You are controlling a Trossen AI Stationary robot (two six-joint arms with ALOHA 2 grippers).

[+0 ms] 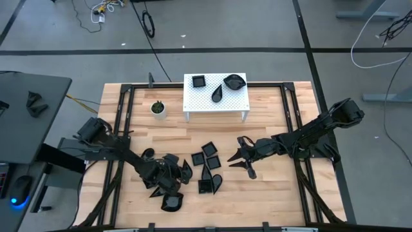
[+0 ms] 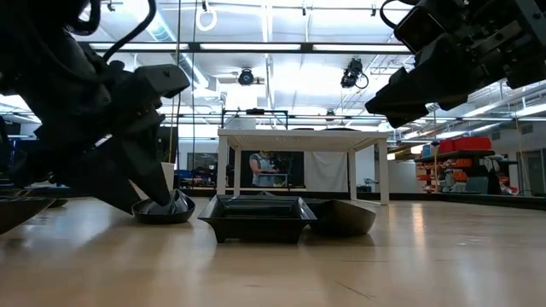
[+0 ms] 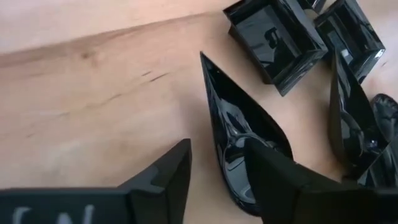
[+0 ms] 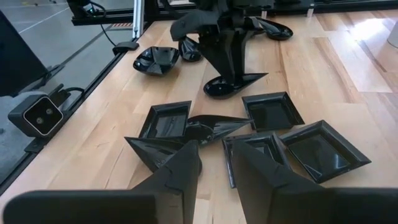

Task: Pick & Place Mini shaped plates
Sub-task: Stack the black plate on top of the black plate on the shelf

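Several glossy black mini shaped plates lie loose on the wooden table (image 1: 270,193) between my arms: square ones (image 1: 209,149) (image 4: 272,111) and teardrop ones (image 1: 217,182). My left gripper (image 3: 217,146) (image 1: 172,177) is open and points steeply down at one teardrop plate (image 3: 239,134) (image 4: 233,85) lying flat on the wood. One finger (image 3: 280,180) stands over the plate's hollow, the other (image 3: 168,180) over bare wood beside its rim. My right gripper (image 1: 239,160) (image 4: 214,149) hovers open to the right of the cluster, with nothing between its fingers. My left gripper comes at the teardrop plate's rounded end (image 3: 239,186) slanting from above, its open fingers on either side of one long rim. I cannot tell whether a fingertip touches the plate, which lies flat on the table.
A white perforated stand (image 1: 199,100) at the far middle carries a square (image 1: 198,80), a leaf-shaped (image 1: 234,81) and a teardrop plate (image 1: 217,95). A small white pot with a plant (image 1: 158,108) stands to its left. More plates (image 1: 172,203) lie near my left arm (image 4: 155,59).
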